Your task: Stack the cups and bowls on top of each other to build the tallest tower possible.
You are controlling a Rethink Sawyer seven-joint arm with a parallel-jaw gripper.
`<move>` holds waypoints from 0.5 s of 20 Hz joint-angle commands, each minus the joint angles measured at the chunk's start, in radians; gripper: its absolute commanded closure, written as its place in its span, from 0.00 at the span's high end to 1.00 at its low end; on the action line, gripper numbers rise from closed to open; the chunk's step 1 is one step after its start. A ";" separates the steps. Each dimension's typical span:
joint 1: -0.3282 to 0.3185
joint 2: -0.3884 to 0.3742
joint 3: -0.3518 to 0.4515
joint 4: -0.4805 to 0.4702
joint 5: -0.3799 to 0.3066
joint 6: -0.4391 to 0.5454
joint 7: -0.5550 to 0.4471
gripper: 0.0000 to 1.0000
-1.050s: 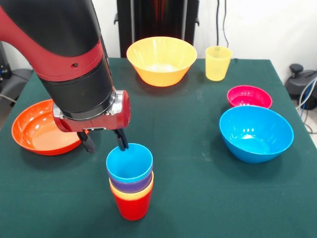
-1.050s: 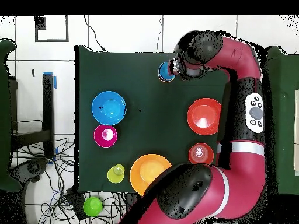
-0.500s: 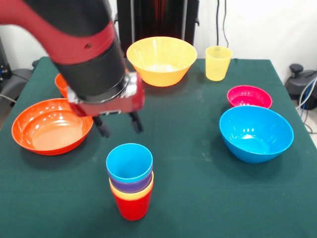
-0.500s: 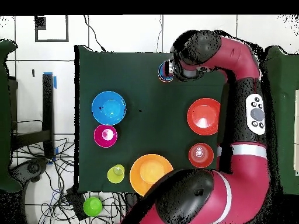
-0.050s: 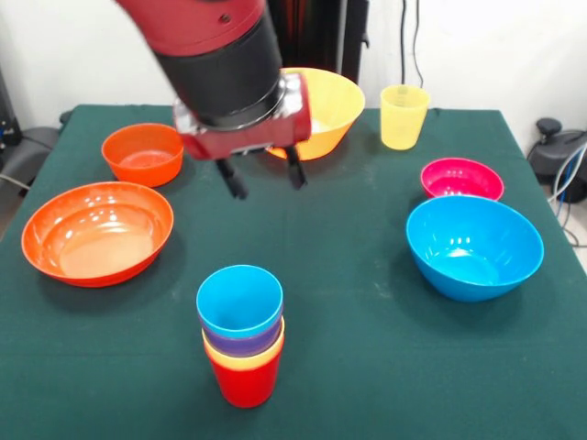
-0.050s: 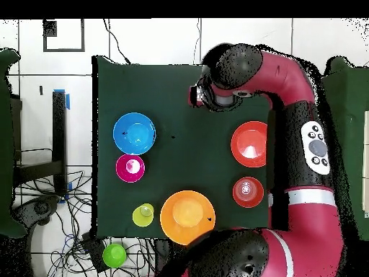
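The tower [image 5: 242, 335] nests blue in purple in yellow-orange in red cups; every bowl, like the blue bowl [image 5: 474, 246], sits empty; the end effector [image 5: 262, 179] hangs spread, holding nothing.

My table [image 5: 367, 348] wears a dark green cloth, matt and finely woven, with no shine anywhere on it. The stacked cups [image 5: 241, 335] standing on that cloth look like smooth plastic with a soft sheen, the blue one on top catching a little light inside its rim. The large blue bowl [image 5: 474, 246] to the right of the stack is glossy plastic with bright highlights in its hollow; the wide orange bowl [image 5: 96, 232] to the stack's left gleams the same way. The pale yellow cup [image 5: 404, 116] looks slightly translucent. My arm's shell [image 5: 220, 37] is smooth red and black plastic above my dark matt claw [image 5: 266, 178].
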State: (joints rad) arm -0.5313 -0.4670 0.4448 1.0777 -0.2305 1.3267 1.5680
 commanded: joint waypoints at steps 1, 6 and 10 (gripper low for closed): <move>-0.037 -0.087 -0.002 0.350 0.014 -0.145 -0.017 1.00; -0.071 -0.156 0.001 0.527 0.036 -0.237 0.009 1.00; -0.096 -0.210 0.011 0.661 0.060 -0.299 0.019 1.00</move>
State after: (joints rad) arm -0.6069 -0.6102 0.4445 1.4584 -0.1894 1.1466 1.5680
